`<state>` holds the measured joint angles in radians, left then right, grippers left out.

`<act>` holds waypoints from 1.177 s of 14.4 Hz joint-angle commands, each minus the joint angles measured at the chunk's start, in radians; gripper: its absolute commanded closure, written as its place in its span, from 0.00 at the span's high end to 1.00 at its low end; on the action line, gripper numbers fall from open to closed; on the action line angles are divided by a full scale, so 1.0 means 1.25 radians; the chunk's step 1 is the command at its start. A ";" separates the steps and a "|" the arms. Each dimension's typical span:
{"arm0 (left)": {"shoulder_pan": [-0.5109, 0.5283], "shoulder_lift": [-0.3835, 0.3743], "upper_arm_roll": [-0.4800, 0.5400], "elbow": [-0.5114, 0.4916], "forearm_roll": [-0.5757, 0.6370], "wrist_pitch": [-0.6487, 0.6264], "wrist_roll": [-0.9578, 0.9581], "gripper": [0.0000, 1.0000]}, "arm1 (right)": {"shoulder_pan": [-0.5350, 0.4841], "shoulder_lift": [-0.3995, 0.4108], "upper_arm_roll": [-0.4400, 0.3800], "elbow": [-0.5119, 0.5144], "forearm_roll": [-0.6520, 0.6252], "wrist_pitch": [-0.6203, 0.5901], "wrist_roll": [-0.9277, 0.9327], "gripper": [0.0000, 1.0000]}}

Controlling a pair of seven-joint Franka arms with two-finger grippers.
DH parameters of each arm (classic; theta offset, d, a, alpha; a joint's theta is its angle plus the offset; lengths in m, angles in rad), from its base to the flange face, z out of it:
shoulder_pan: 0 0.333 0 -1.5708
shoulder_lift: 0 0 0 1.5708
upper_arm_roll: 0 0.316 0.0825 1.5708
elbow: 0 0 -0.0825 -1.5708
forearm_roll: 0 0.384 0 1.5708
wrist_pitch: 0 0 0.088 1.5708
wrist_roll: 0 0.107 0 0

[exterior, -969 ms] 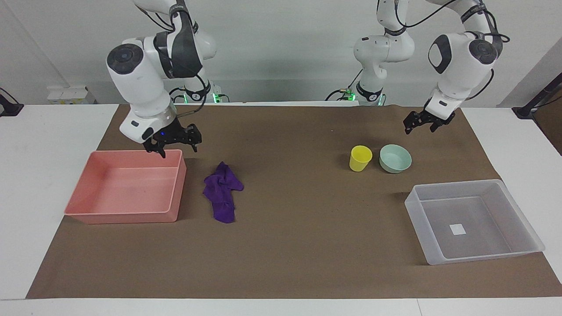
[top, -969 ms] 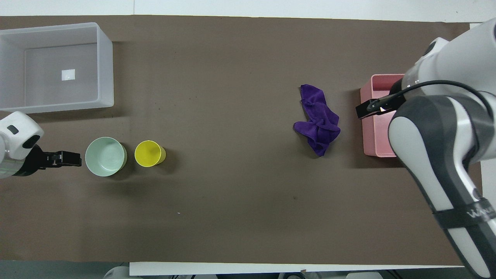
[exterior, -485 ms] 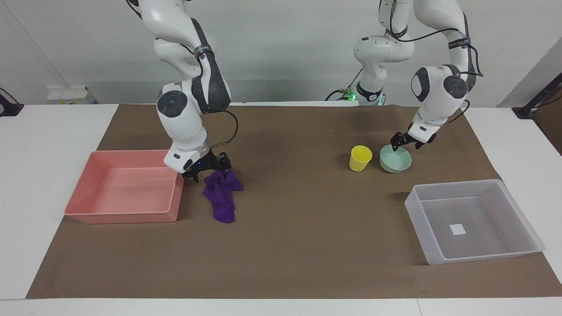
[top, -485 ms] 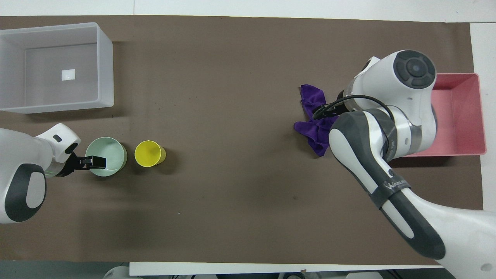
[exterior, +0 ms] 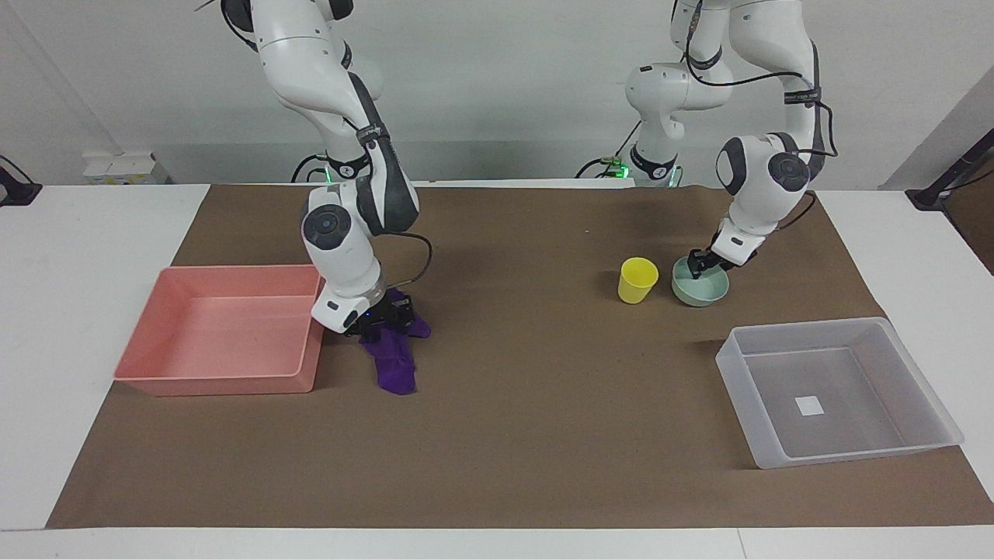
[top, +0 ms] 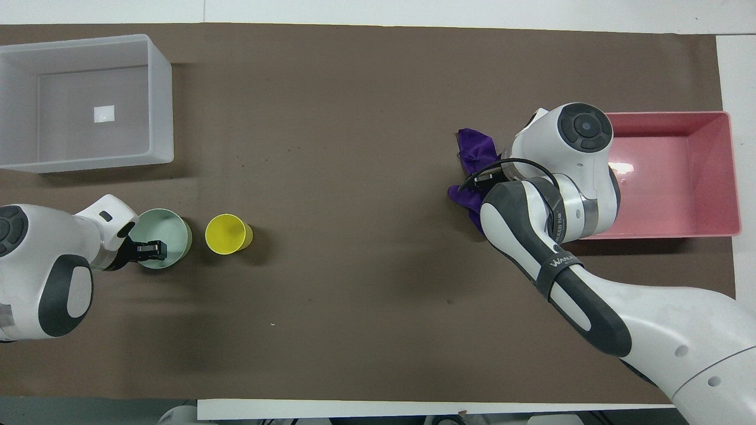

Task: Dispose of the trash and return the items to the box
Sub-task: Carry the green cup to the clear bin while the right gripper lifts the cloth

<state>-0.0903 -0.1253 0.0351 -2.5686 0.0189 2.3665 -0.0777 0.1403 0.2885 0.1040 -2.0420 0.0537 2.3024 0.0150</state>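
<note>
Nearest the robots, the left claw (exterior: 701, 266) is seen down at the bowl (exterior: 705, 289), its tips at the rim on the side toward the robots; one finger appears inside the bowl, but whether the rim is pinched cannot be told. The cup (exterior: 637, 279) stands just beside the bowl, toward the right arm's end, untouched.

At about the same depth, toward the right arm's end, the right claw (exterior: 382, 320) is lowered onto the rag (exterior: 394, 361), at the middle of the cloth; its fingers are buried in the folds, and their spread cannot be told. The rag lies on the table (exterior: 543, 404) just beside the pink tray (exterior: 225, 380).

Farther out, at the left arm's end, the clear box (exterior: 893, 450) sits well apart from bowl and cup, a white label (exterior: 808, 405) on its bottom.
</note>
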 commanded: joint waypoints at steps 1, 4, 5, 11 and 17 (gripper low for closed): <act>-0.010 -0.004 0.006 -0.006 0.011 0.009 -0.020 0.00 | -0.004 -0.012 0.003 -0.015 0.009 0.000 0.006 0.23; -0.022 0.005 0.006 0.070 0.011 -0.083 -0.023 0.00 | -0.005 -0.012 0.001 0.003 0.009 -0.013 0.028 0.00; -0.022 0.001 0.006 0.106 0.011 -0.140 -0.020 0.00 | -0.008 -0.015 0.001 0.018 0.009 -0.033 0.039 0.00; -0.010 0.002 0.010 0.406 0.000 -0.463 -0.010 0.00 | -0.034 -0.097 -0.003 0.127 0.005 -0.205 0.042 0.00; 0.054 0.146 0.019 0.624 -0.084 -0.417 -0.015 0.00 | -0.133 -0.198 -0.005 0.135 -0.006 -0.307 -0.022 0.00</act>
<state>-0.0596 -0.0659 0.0572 -1.8969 -0.0488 1.8012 -0.0883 0.0246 0.0827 0.0913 -1.8674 0.0511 1.9572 0.0380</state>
